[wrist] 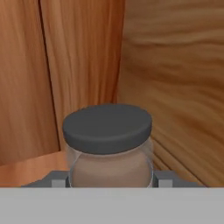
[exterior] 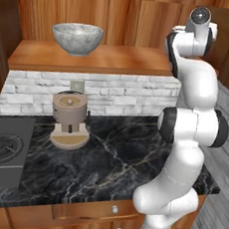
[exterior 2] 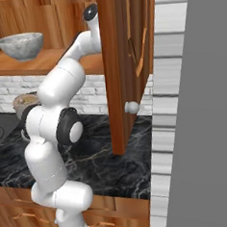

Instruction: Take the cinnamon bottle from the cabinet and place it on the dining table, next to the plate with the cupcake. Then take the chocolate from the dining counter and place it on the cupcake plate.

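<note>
In the hand view the cinnamon bottle stood upright at lower centre, in the inner corner of the cabinet, on its plank shelf. The jaws sat narrowed against the jar's two sides, one grey fingertip at each lower edge, apparently clasping it. In the left base view a grey marbled bowl rested at upper left on the shelf, with a coffee machine on the black tabletop below.
</note>
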